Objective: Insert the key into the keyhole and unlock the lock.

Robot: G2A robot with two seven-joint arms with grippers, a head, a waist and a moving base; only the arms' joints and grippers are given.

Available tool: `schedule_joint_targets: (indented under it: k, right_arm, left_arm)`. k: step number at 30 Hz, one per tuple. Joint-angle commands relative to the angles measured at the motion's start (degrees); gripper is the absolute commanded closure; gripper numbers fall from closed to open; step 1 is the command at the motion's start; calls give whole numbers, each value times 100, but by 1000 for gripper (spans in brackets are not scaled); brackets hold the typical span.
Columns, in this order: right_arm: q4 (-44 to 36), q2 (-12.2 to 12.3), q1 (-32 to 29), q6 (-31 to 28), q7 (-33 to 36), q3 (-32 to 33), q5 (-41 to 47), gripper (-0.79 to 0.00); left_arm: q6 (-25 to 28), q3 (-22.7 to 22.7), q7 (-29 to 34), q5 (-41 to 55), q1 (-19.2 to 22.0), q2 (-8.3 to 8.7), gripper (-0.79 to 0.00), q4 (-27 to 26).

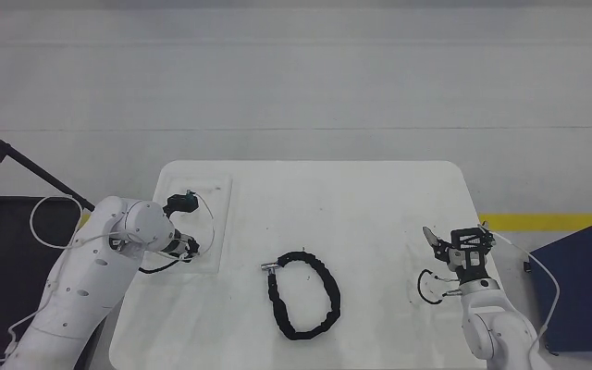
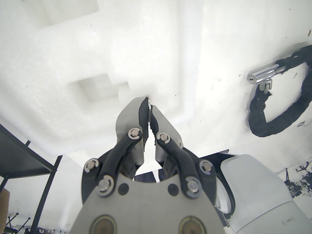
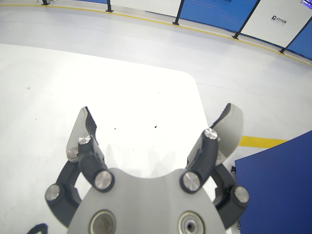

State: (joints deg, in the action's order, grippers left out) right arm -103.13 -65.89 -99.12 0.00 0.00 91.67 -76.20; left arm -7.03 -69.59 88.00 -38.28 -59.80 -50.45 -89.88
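Top view: chain lock (image 1: 305,294) lies lower centre on the table (image 1: 388,203), with the foam tray (image 1: 217,185) at left. Left wrist view: left gripper (image 2: 149,108) is pinched on the key (image 2: 149,112) over the tray, and the keyhole (image 2: 251,81) is well apart. Right wrist view: right gripper (image 3: 156,113) is spread and empty. Judged step: key pickup. Next move calls for carrying the key over and aligning its blade with the keyhole.

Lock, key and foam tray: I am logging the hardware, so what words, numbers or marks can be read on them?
On the chain lock: none; the metal cylinder shows only its keyhole, and the black sleeve is plain.
On the key: cannot tell; it sits edge-on, pinched in the left end effector, so any stamp is hidden.
On the foam tray: none.
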Motion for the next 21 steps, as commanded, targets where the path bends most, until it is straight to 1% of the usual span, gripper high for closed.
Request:
schedule_joint_targets:
  k: [1,5,9,16,21]
  right_arm:
    - [0,0,0,0,0,0,0,-785]
    - [0,0,0,0,0,0,0,-785]
    - [0,0,0,0,0,0,0,-785]
    - [0,0,0,0,0,0,0,-785]
    - [0,0,0,0,0,0,0,-785]
  left_arm:
    - [-10,10,0,-12,5,2,0,7]
    - [-31,19,0,-36,4,11,0,8]
    - [-93,-20,0,-65,-42,52,0,-129]
    - [-229,-125,0,-135,-233,192,0,-533]
    - [-314,-212,0,-109,-325,306,0,-708]
